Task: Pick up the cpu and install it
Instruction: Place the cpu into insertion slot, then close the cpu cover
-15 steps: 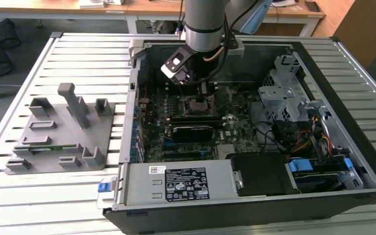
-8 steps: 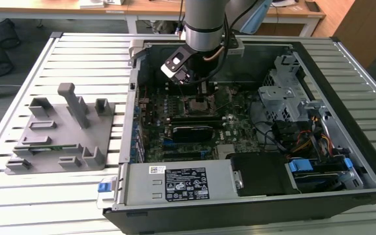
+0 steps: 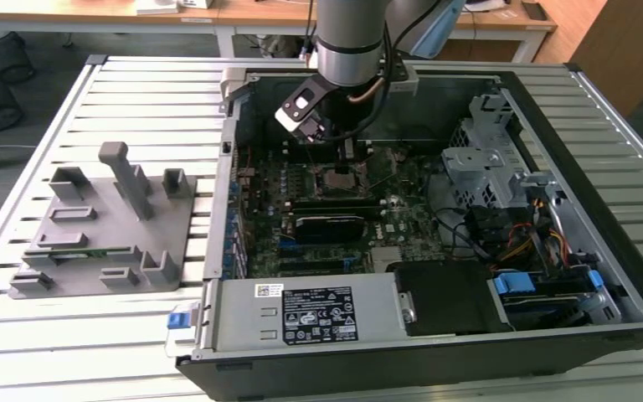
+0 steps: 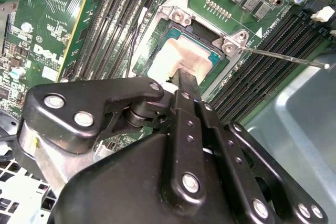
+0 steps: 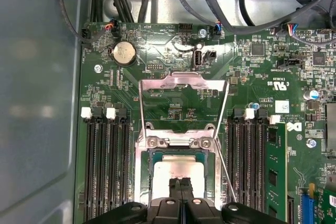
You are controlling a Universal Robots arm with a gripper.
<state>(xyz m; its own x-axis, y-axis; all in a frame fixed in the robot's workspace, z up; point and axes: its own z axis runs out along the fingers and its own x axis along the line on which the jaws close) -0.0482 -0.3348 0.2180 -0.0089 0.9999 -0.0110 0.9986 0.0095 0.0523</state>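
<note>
1. The arm (image 3: 350, 38) reached steeply down into the open computer case (image 3: 595, 126), which lay on the slatted worktop (image 3: 143, 92).
2. The hand (image 5: 181, 183) pointed down at the motherboard (image 5: 273, 61), directly above the CPU socket (image 5: 143, 174).
3. In both wrist views its fingers (image 4: 187, 80) were pressed together with nothing between them, their tips at the cpu's top.
4. The cpu (image 5: 176, 166) lay flat inside the socket, silver face up.
5. The socket's load plate (image 5: 184, 82) stood swung open, and the wire lever (image 4: 286, 59) stuck out unlatched.

A lab workshop, with an opened computer case (image 3: 411, 373) on a slatted bench (image 3: 131, 92).
</note>
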